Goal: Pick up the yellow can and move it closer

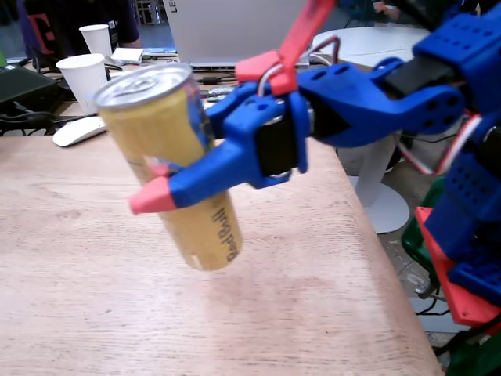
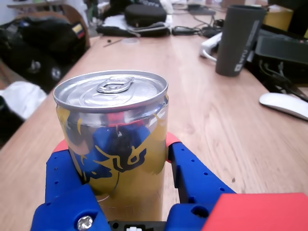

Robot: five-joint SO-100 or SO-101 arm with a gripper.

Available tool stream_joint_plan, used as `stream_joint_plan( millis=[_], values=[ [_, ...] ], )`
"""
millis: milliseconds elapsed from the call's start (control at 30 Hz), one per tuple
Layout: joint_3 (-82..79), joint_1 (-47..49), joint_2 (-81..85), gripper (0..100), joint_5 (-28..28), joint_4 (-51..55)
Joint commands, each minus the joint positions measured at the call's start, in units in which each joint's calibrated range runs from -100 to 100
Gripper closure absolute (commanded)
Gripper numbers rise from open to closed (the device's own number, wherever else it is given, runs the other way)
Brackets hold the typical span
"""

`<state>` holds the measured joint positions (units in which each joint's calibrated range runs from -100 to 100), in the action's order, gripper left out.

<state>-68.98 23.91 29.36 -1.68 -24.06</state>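
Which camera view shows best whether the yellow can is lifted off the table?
The fixed view: the yellow can hangs tilted in the gripper, with its bottom clear above the table. The wrist view shows only its silver top and upper side between the blue fingers.

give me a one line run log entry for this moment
phase: carry | gripper: shut on yellow can | can: lifted clear of the table, tilted | fingers: either side of can

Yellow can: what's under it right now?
Bare wooden table and a faint shadow lie below the yellow can, which hangs tilted, clear of the surface, in the hand. The wrist view hides the can's bottom behind the hand.
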Motion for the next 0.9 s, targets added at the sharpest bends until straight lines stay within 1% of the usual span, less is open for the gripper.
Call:
stream_joint_plan(
  millis=[0,233,333,533,667,867],
  values=[
    [-6.5,2.1,15.1,80,0.1,-1.0],
    [-25.5,3.0,41.1,80,0.1,-1.0],
    [-30.5,3.0,51.2,80,0.0,-0.2],
    [-30.5,3.0,53.9,80,-0.2,-1.1],
    [-30.5,5.0,60.3,80,0.0,-0.2],
    [-30.5,5.2,59.6,80,-0.4,0.0]
  ],
)
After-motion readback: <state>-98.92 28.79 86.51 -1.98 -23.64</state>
